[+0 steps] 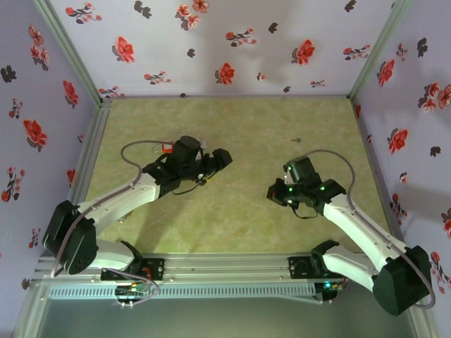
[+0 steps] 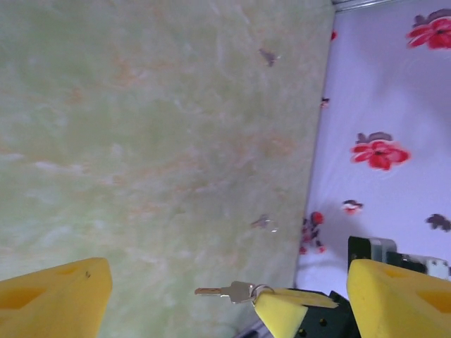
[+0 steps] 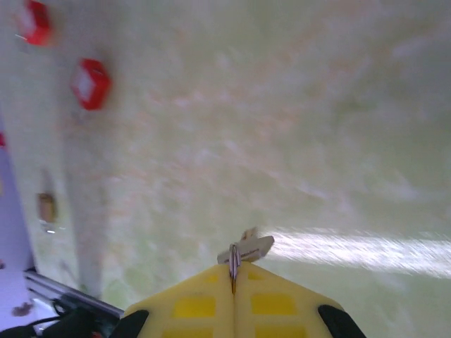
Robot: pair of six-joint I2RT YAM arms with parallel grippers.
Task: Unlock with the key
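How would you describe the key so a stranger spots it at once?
Start at the green table, then go to the right gripper, its yellow fingers shut. Pinched at their tips is the key: small, silvery metal, unlike the yellow fingers gripping it.

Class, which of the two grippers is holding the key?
The right gripper, pinched shut on the key; the left gripper stands wide open, holding nothing.
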